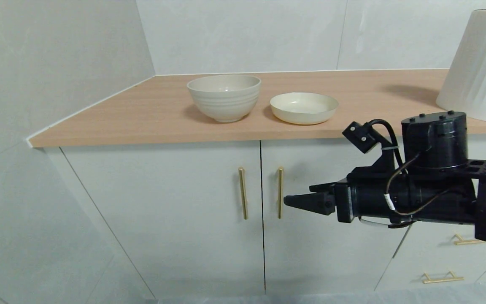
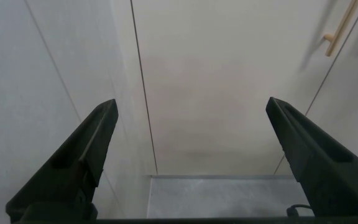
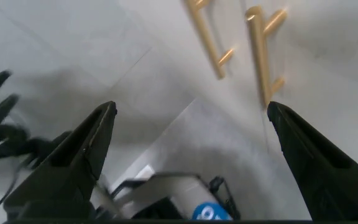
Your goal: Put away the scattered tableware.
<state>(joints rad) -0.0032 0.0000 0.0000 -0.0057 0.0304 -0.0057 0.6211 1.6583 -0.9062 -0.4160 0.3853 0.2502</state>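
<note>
Your right gripper hangs in front of the cabinet doors, below the countertop. It points toward the gold handles, fingers spread wide with nothing between them. Your left gripper is spread wide too, empty, facing a pale cabinet panel. Up on the countertop, the deep bowl and the shallow dish sit just beside each other, not touching. A white ribbed shade stands at the counter's right end.
</note>
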